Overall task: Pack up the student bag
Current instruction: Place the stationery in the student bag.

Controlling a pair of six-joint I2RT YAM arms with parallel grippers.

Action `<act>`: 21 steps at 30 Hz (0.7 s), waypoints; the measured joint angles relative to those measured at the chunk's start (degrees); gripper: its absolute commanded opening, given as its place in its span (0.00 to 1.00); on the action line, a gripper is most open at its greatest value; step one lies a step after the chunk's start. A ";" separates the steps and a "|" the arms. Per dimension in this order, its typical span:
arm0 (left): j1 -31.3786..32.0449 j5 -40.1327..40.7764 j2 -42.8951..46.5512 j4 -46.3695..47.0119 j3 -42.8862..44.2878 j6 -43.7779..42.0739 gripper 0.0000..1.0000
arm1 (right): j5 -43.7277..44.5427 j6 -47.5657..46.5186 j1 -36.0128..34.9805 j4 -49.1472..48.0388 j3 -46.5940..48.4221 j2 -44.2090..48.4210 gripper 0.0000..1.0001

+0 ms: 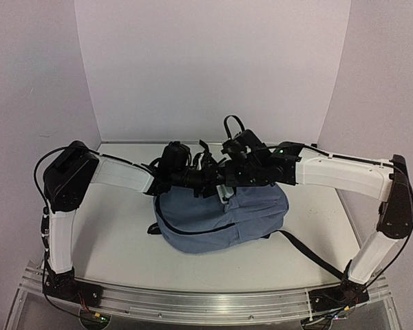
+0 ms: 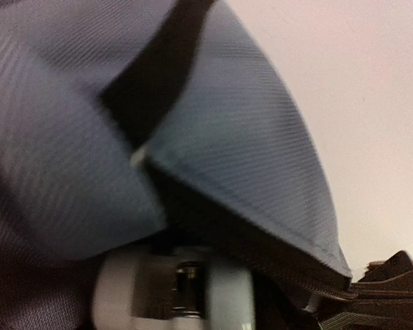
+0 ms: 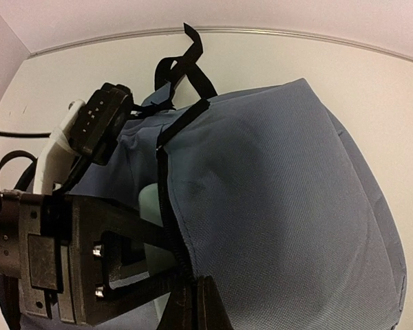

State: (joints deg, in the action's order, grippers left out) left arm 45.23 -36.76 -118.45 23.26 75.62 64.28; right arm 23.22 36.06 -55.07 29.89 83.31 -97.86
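Observation:
The student bag [image 1: 220,218], slate-blue fabric with black straps, lies in the middle of the table, its opening toward the back. Both arms meet over that opening. My right gripper [image 3: 198,307] is shut on the bag's black zipper edge [image 3: 166,206] and holds the flap [image 3: 282,206] up. In the top view the right gripper [image 1: 228,180] sits just right of the left gripper [image 1: 205,177]. The left wrist view is filled by blue fabric [image 2: 248,137] and a blurred pale object [image 2: 227,292]; the left fingers do not show. A pale green object [image 3: 150,201] shows inside the opening.
A black shoulder strap [image 1: 310,251] trails from the bag toward the right arm's base. The black carry loop [image 1: 233,125] stands up behind the grippers. White walls close the back and sides. The left arm's wrist [image 3: 89,127] is close beside my right fingers.

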 measured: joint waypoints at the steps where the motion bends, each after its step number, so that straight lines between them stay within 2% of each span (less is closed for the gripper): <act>1: 0.07 0.42 0.03 -0.68 0.47 -1.11 0.70 | -0.01 0.04 0.00 -0.19 -0.18 0.12 0.00; 5: 0.43 2.15 1.64 -4.22 1.02 -4.74 0.85 | -0.04 0.23 0.00 -0.81 -0.84 0.87 0.00; 12: 0.62 5.49 5.80 -11.73 0.02 -9.42 0.96 | -0.06 0.21 0.00 -1.21 -0.97 1.09 0.00; 17: 0.60 7.23 8.83 -14.97 -2.02 -10.86 0.97 | -0.12 0.19 0.00 -1.27 -0.97 1.09 0.00; 21: 0.63 7.46 9.57 -15.76 -2.91 -10.97 0.89 | -0.17 0.19 0.00 -1.40 -0.97 1.09 0.00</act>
State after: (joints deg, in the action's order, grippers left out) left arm 45.86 -29.31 -108.88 7.50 72.71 53.30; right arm 23.05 36.25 -55.07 28.49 82.35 -96.77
